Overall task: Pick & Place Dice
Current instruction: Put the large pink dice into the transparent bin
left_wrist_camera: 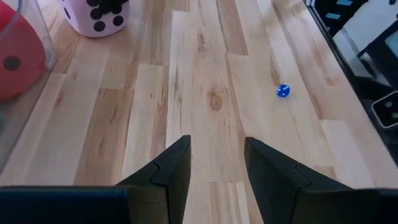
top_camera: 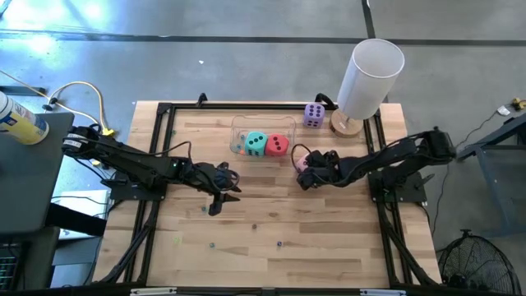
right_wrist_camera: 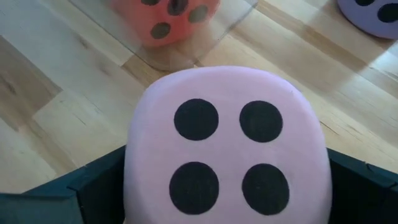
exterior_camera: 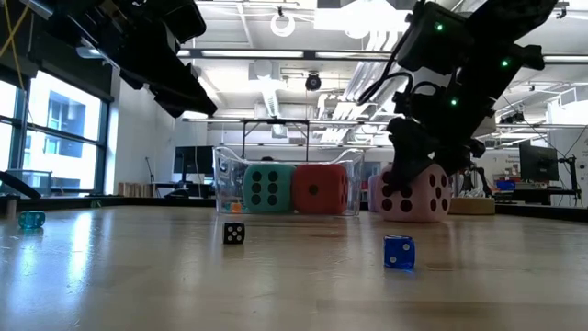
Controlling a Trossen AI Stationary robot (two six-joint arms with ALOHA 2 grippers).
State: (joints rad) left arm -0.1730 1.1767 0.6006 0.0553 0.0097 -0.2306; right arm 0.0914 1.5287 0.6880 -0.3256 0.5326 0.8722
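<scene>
The pink die (right_wrist_camera: 227, 149) sits between the right arm's wide-spread jaws.

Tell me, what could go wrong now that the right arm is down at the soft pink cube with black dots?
The right gripper straddles the soft pink cube with black dots with fingers wide. If they close off-centre, the cube may squash or slip out.

The clear plastic box already holds the teal cube and red cube, so the pink one could catch on its wall going in.
</scene>
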